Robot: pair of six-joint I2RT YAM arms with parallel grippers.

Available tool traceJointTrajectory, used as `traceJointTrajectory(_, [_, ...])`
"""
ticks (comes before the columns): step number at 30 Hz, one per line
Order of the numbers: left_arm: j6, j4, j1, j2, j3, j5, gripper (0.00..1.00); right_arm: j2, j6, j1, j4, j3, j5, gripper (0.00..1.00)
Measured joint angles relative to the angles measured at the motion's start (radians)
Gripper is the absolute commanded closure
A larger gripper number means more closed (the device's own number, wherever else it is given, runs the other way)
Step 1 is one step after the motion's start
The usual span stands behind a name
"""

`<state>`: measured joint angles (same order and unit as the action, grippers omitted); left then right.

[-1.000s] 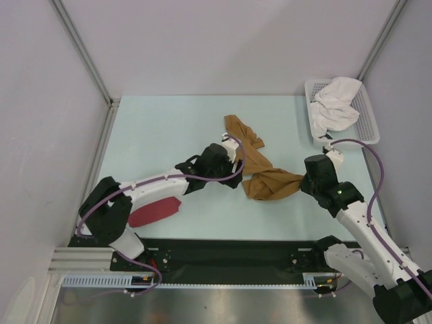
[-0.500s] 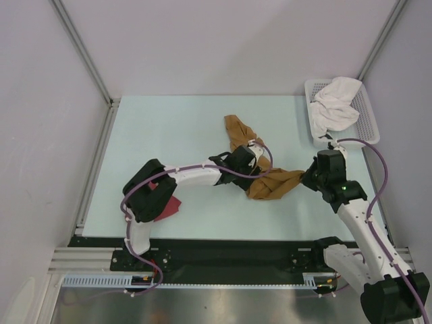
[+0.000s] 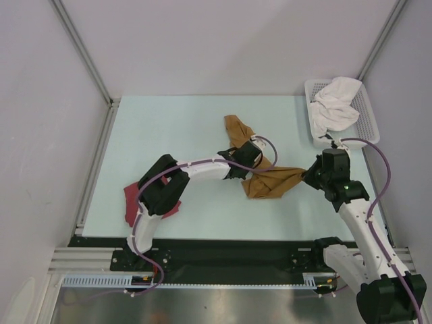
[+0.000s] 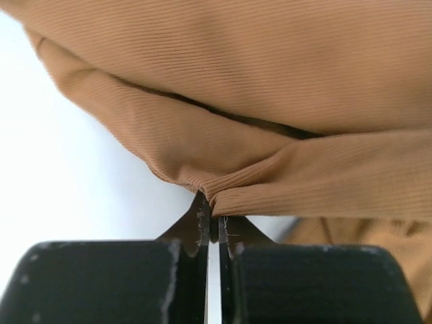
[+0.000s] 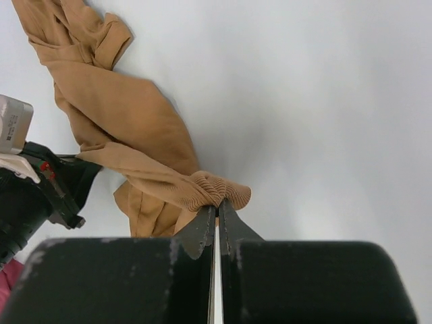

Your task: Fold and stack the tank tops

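Observation:
The tan-brown tank top [image 3: 271, 182] lies bunched mid-table, one end trailing toward the back [image 3: 236, 128]. My left gripper [image 3: 250, 171] is shut on a fold at its middle; the left wrist view shows ribbed tan cloth [image 4: 270, 81] pinched at the left gripper's tips [image 4: 214, 219]. My right gripper [image 3: 308, 177] is shut on the top's right end, a wad of cloth [image 5: 223, 189] squeezed at the right gripper's tips [image 5: 217, 204]. The dark red tank top [image 3: 131, 202] lies at the near left, partly hidden under the left arm.
A white mesh basket [image 3: 368, 111] stands at the back right with a crumpled white cloth [image 3: 335, 104] in it. Grey walls and metal posts close in the table on the left, right and back. The left arm's elbow [image 3: 162, 189] hangs over the red top.
The left arm has reached right to the tan top and its jaws have shut on the cloth. The right gripper still holds its end, and more of the red top shows.

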<state>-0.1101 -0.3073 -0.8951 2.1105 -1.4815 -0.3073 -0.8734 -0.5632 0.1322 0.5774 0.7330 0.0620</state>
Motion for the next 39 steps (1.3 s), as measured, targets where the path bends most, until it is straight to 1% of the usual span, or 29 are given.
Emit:
traceJointTrajectory(3, [-0.005, -0.011, 0.019, -0.013, 0.005, -0.017, 1.00, 0.000, 0.007, -0.020, 0.000, 0.000, -0.008, 1.00])
traceJointTrajectory(5, [-0.012, -0.032, 0.037, -0.053, 0.022, -0.039, 1.00, 0.000, 0.011, -0.033, 0.000, 0.000, -0.014, 1.00])
traceJointTrajectory(9, [-0.036, -0.101, 0.069, -0.207, 0.051, -0.115, 1.00, -0.016, 0.019, -0.043, 0.002, 0.024, -0.028, 1.00])
traceJointTrajectory(12, [-0.066, -0.155, 0.074, -0.341, 0.051, -0.177, 1.00, -0.077, 0.029, -0.043, 0.003, 0.099, -0.051, 1.00])
traceJointTrajectory(14, [-0.087, -0.201, 0.072, -0.428, 0.048, -0.210, 1.00, -0.127, 0.037, -0.043, 0.010, 0.179, -0.061, 1.00])
traceJointTrajectory(17, [-0.119, -0.294, 0.071, -0.520, 0.013, -0.257, 1.00, -0.179, 0.054, -0.042, 0.018, 0.309, -0.100, 1.00])
traceJointTrajectory(21, [-0.152, -0.437, 0.071, -0.601, -0.077, -0.323, 1.00, -0.248, 0.089, -0.042, 0.086, 0.589, -0.171, 1.00])
traceJointTrajectory(23, [-0.161, -0.505, 0.069, -0.651, -0.135, -0.347, 1.00, -0.251, 0.104, -0.040, 0.092, 0.716, -0.222, 1.00])
traceJointTrajectory(25, [-0.162, -0.555, 0.061, -0.712, -0.186, -0.350, 1.00, -0.222, 0.116, -0.038, 0.098, 0.792, -0.280, 1.00])
traceJointTrajectory(28, [-0.159, -0.600, 0.045, -0.849, -0.230, -0.290, 1.00, -0.122, 0.130, -0.036, 0.109, 0.827, -0.371, 1.00])
traceJointTrajectory(32, [-0.161, -0.636, 0.042, -1.035, -0.253, -0.116, 1.00, 0.023, 0.149, -0.035, 0.145, 0.853, -0.484, 1.00])
traceJointTrajectory(36, [-0.169, -0.643, 0.042, -1.172, -0.222, 0.073, 1.00, 0.104, 0.178, -0.035, 0.204, 0.929, -0.548, 1.00])
traceJointTrajectory(39, [-0.176, -0.646, 0.042, -1.231, -0.199, 0.155, 1.00, 0.121, 0.203, -0.035, 0.248, 0.982, -0.565, 1.00])
